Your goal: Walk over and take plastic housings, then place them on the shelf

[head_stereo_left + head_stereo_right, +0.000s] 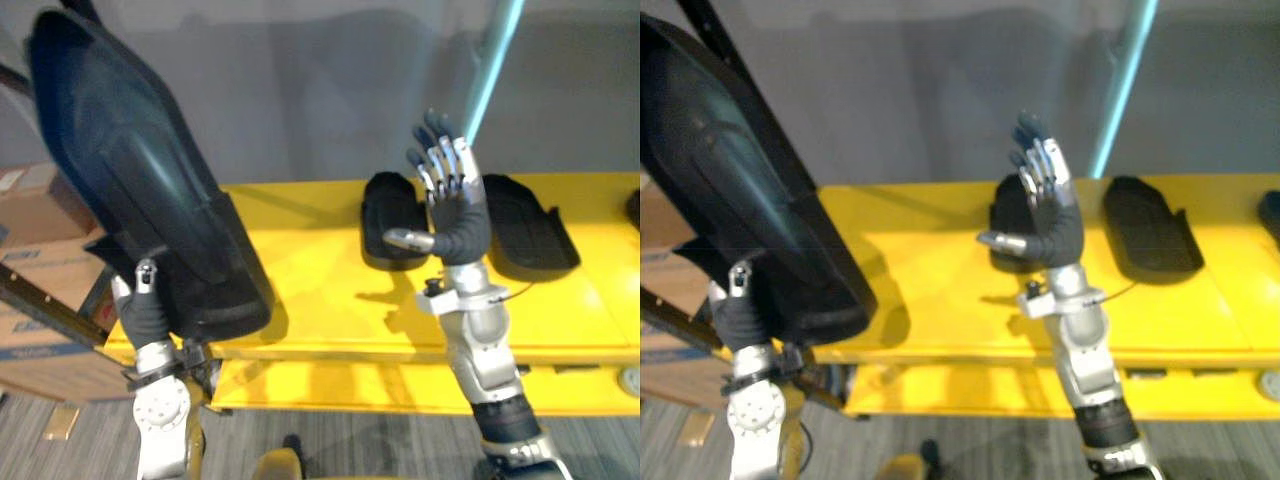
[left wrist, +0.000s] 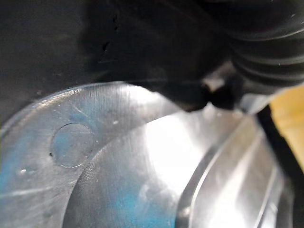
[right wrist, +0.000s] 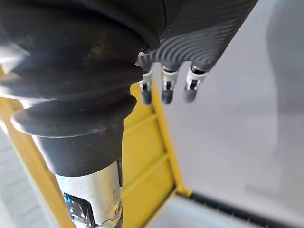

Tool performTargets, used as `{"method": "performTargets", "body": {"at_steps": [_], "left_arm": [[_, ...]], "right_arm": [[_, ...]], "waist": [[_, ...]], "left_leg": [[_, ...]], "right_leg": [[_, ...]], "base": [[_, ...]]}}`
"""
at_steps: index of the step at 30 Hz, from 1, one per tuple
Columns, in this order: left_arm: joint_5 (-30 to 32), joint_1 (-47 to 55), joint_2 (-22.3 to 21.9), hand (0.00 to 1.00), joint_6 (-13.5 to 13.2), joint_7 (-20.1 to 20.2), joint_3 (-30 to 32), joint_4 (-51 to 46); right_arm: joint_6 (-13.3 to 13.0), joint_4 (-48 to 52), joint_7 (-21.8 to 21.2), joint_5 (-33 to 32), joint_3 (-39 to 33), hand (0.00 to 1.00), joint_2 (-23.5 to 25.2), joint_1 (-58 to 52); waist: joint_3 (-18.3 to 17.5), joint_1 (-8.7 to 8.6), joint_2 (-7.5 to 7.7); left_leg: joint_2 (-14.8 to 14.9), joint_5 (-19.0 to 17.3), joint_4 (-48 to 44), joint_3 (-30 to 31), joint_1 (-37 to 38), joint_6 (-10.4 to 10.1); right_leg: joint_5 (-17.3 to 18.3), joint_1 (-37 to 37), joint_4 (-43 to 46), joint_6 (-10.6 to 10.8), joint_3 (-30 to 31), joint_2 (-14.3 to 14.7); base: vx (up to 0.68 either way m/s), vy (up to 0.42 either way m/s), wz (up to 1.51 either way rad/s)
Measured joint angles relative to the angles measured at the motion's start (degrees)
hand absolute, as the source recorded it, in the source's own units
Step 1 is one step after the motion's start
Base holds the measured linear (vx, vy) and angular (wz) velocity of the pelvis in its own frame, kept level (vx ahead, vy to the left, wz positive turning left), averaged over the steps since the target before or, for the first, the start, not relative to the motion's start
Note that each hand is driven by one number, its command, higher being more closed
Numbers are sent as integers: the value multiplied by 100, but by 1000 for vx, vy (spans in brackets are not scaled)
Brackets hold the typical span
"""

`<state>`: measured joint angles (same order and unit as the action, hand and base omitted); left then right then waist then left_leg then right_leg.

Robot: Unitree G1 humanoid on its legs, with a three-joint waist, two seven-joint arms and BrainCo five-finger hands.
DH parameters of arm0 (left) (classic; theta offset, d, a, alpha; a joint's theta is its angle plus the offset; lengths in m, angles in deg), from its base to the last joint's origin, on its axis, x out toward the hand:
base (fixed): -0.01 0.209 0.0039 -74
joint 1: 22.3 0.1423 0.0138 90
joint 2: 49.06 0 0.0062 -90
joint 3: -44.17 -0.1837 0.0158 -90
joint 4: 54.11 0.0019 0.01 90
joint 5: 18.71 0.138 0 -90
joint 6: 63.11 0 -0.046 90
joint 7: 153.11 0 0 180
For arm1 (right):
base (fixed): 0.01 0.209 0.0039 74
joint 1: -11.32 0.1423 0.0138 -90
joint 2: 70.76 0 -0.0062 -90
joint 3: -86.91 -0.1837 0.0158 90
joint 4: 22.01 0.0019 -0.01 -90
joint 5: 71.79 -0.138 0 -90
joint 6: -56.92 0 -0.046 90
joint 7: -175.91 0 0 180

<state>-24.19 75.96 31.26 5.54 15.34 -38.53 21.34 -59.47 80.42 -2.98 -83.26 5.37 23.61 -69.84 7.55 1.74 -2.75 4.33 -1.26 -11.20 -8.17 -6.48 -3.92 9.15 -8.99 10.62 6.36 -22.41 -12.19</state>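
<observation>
Gripping the large housing [image 1: 130, 170] in my left hand [image 1: 140, 305], I carry it raised and tilted on my left, its top leaning away to the left and its upper corner cut off at the frame's edge. It is a long, black, glossy shell with a rounded back and a flat flange at its lower end, by far the biggest thing before me. My thumb lies on its front face near that lower end; the rest of my fingers are behind it, out of sight, so the shell sits pinched between them. Below and ahead runs the yellow shelf [image 1: 320, 290], where the left smaller housing [image 1: 392, 215] and the right smaller housing [image 1: 525, 222] lie flat, side by side and apart. My right hand [image 1: 460, 215] is lifted above the shelf between them, palm upright, fingers [image 3: 164, 90] straight and released, thumb stuck out sideways, holding nothing and partly covering the left one. A dark shape at the shelf's far right end is cut off and I cannot make it out.
</observation>
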Motion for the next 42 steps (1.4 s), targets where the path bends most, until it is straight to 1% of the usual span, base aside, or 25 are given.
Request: {"method": "performTargets", "body": {"at_steps": [1,3,4,7,8,9,10,11,12,13,15,17,18,19,21,22,24,26,27,28,30,33,36,40,42], "left_arm": [[61,-130,163,100,76,89,-12,28],[160,-232,378,100,210,179,32,32],[165,-260,487,100,324,214,49,52],[315,-357,522,100,625,280,110,157],[435,-367,539,100,939,279,173,199],[433,-363,567,100,1067,278,177,223],[433,-373,605,100,1262,284,207,259],[430,-372,635,100,1567,286,270,299],[419,-372,635,100,1834,277,373,417],[421,-376,636,100,1954,264,428,471],[423,-416,649,100,2425,180,618,607],[417,-615,666,100,2707,123,617,798],[417,-752,667,100,2818,92,626,940],[417,-820,668,100,2874,67,635,998],[418,-1148,669,100,3074,35,704,1374],[415,-1234,682,100,3136,10,788,1530],[375,-1396,783,100,3194,-156,905,1892],[263,-1660,1153,100,3280,-389,1103,2488],[190,-1711,1229,100,3314,-416,1166,2598],[60,-1746,1382,100,3421,-554,1320,2716],[-108,-1748,1394,100,3530,-600,1525,2721],[-134,-1749,1356,100,3880,-586,1645,2717],[-120,-1773,1238,100,4082,-501,1630,2717],[-27,-1803,1211,100,4130,-253,1620,2804],[-10,-1945,1337,100,4179,-55,1505,3219]], "right_arm": [[-1,72,157,122,-62,0,137,-295],[11,72,322,117,-60,0,415,-595],[12,89,420,109,-64,0,538,-750],[47,479,521,110,-279,0,660,-1120],[57,599,489,109,-528,0,717,-1265],[74,614,481,109,-626,0,724,-1324],[124,617,479,111,-769,0,734,-1414],[181,617,471,111,-945,0,737,-1552],[192,625,393,104,-1107,0,727,-1665],[192,639,345,102,-1181,0,715,-1707],[192,691,42,33,-1439,0,652,-1819],[192,724,-109,-24,-1577,0,588,-1965],[192,738,-134,-25,-1574,0,541,-2027],[192,739,-112,-22,-1574,0,536,-2037],[217,734,168,56,-1579,0,580,-2161],[260,714,355,171,-1609,0,600,-2225],[320,555,873,458,-1819,0,684,-2323],[529,-249,1895,744,-2562,0,808,-2372],[566,-526,2130,749,-2806,0,838,-2374],[672,-1190,2622,743,-3417,0,938,-2399],[672,-1745,2905,705,-3993,0,1066,-2567],[677,-2180,2908,675,-4324,0,1258,-3064],[701,-2737,2886,675,-4326,0,1481,-3306],[778,-3383,2640,592,-4324,0,1582,-3356],[929,-3902,2265,410,-4290,0,1514,-3339]], "waist": [[18,-55,83],[56,-80,173],[61,-116,195],[41,-254,228],[40,-274,236],[37,-274,240],[42,-296,256],[38,-365,296],[19,-429,268],[7,-460,247],[-18,-597,162],[-30,-605,137],[-43,-659,114],[-37,-703,103],[-25,-798,30],[-27,-868,2],[-34,-904,-37],[-21,-922,-63],[-18,-930,-69],[-9,-1025,-87],[-37,-1071,-160],[-118,-1184,-285],[-143,-1220,-320],[-170,-1187,-347],[-230,-1153,-320]], "left_leg": [[-123,9,196,-168,96,58],[-190,57,480,-517,219,116],[-190,76,607,-669,252,139],[-193,280,986,-808,284,119],[-202,509,1387,-944,457,115],[-204,627,1551,-1007,549,116],[-203,701,1629,-1031,588,130],[-199,734,1629,-1086,633,112],[-155,763,1628,-1137,665,129],[-133,768,1627,-1152,667,127],[-38,808,1624,-1275,675,85],[39,817,1625,-1299,738,71],[74,823,1626,-1299,743,59],[85,826,1626,-1299,741,54],[111,817,1629,-1321,729,40],[110,814,1629,-1329,728,36],[118,803,1630,-1420,729,24],[169,783,1630,-1590,720,15],[177,783,1630,-1612,721,16],[178,787,1630,-1632,732,17],[185,790,1629,-1693,748,16],[219,791,1631,-1746,787,15],[287,703,1633,-1835,859,-34],[343,678,1634,-2198,925,-36],[337,697,1634,-2290,940,-53]], "right_leg": [[-22,111,11,26,165,-150],[-127,309,18,-121,420,-246],[-179,379,-59,-255,511,-216],[-181,400,-485,-239,643,-79],[-195,469,-569,-215,678,-61],[-229,486,-569,-164,682,-62],[-311,489,-574,-59,685,-64],[-544,478,-583,-7,702,-78],[-582,474,-596,63,741,-40],[-629,475,-606,134,779,-9],[-700,483,-691,155,892,120],[-706,459,-726,147,959,190],[-708,459,-740,137,968,225],[-709,463,-747,134,968,229],[-725,483,-773,106,989,248],[-728,485,-780,102,996,269],[-744,506,-809,92,1039,271],[-773,604,-841,66,1200,298],[-782,615,-849,63,1227,302],[-805,616,-848,87,1268,308],[-833,615,-845,84,1315,311],[-833,584,-846,81,1327,328],[-825,510,-846,65,1358,345],[-803,489,-893,22,1333,330],[-806,485,-892,25,1329,317]], "base": [[-46,218,-42],[-64,206,-65],[-63,158,-54],[-25,64,-22],[-7,28,-31],[11,10,-36],[27,-4,-24],[56,-27,-23],[66,-39,-21],[99,-59,-28],[110,-61,-29],[64,-55,-22],[28,-42,-12],[14,-32,-6],[-22,4,-5],[-35,14,-6],[-25,20,-15],[-28,23,-32],[-11,12,-20],[11,10,-10],[42,16,-11],[39,5,-6],[-16,8,-11],[-23,16,3],[21,30,3]]}}
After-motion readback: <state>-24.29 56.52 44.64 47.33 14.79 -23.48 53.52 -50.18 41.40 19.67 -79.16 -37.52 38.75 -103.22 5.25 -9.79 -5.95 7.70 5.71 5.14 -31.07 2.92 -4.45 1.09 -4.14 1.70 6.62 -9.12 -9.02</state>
